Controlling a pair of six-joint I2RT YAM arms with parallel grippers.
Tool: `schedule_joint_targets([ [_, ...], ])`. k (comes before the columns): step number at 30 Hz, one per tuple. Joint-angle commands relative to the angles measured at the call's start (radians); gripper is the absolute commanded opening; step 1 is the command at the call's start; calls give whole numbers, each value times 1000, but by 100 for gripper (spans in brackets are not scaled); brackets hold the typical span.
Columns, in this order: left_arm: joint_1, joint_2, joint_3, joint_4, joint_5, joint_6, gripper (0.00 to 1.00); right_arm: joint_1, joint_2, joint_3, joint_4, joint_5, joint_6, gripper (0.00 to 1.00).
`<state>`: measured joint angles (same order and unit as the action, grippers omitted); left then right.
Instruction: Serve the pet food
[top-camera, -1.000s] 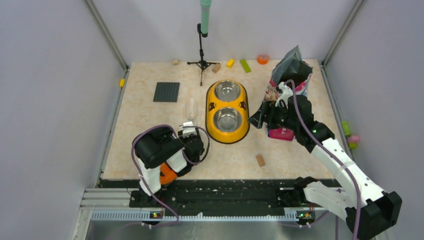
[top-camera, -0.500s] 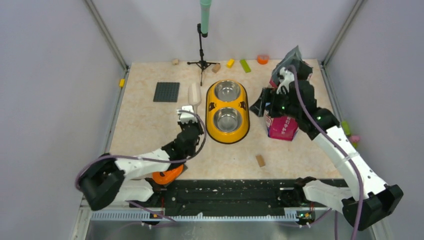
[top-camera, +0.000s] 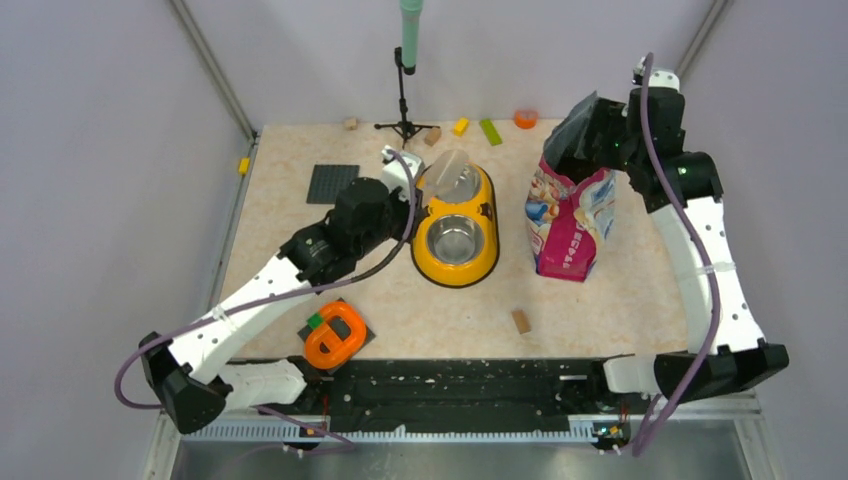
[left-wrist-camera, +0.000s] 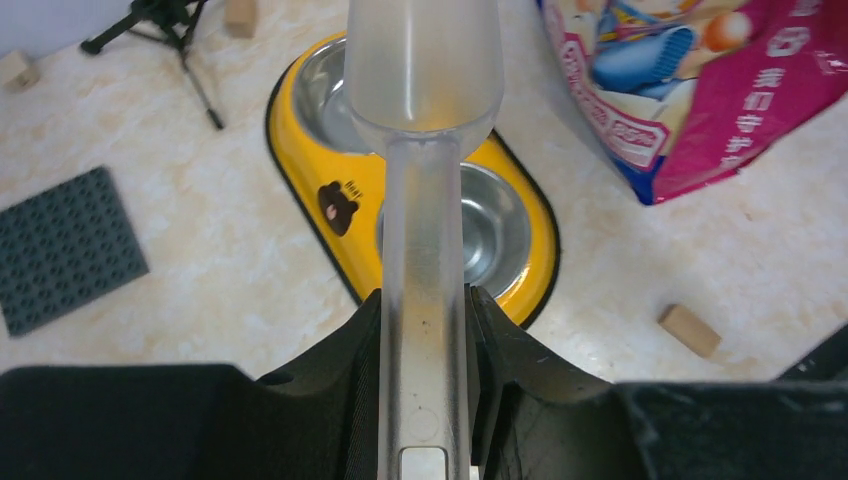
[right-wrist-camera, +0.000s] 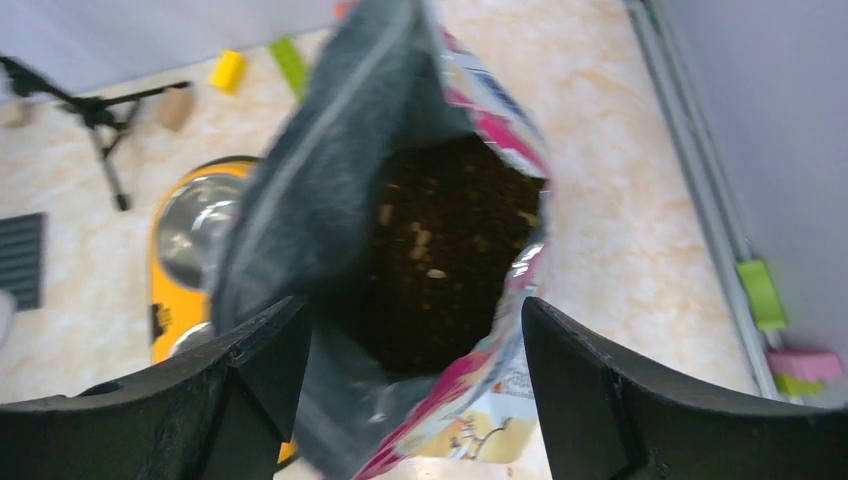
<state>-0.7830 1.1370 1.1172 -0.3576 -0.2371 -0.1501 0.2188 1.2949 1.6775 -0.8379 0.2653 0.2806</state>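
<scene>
Left gripper (left-wrist-camera: 425, 330) pinching the empty scoop (left-wrist-camera: 423, 120); right gripper (right-wrist-camera: 400, 330) spread above the bag (top-camera: 570, 215), which a careless scoop entry might tip

The scoop (left-wrist-camera: 422, 130) hides part of the far bowl (left-wrist-camera: 330, 90); bag (right-wrist-camera: 400, 250) edges blur.

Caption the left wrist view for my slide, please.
Left fingers grip a clear scoop held empty above the yellow double bowl, pink bag beside it.
</scene>
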Motion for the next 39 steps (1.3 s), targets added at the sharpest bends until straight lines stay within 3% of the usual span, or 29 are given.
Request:
schedule_joint_targets([
  [1,1,90,194,-98,258,129,0,-103,64,42,-75,10,8,78],
  [8,0,196,352,-122,478,214,0,-239,150,22,-65,-142,52,77],
  [12,10,217,378,-132,523,262,0,-272,181,23,-16,-214,61,71],
  [15,34,219,391,-138,565,273,0,-272,194,32,7,-232,63,55],
  [17,59,220,404,-153,606,274,0,-272,191,36,19,-228,61,39],
  [20,96,235,452,-196,658,263,0,-271,163,26,52,-206,56,0],
  [23,127,263,528,-248,690,246,0,-233,115,-14,110,-215,35,0],
  [27,141,312,661,-360,738,252,0,-72,83,-21,160,-220,-6,0],
  [31,159,310,702,-390,744,244,0,51,78,5,194,-192,6,0],
  [39,212,311,693,-377,780,210,0,-32,102,172,92,-61,49,0],
])
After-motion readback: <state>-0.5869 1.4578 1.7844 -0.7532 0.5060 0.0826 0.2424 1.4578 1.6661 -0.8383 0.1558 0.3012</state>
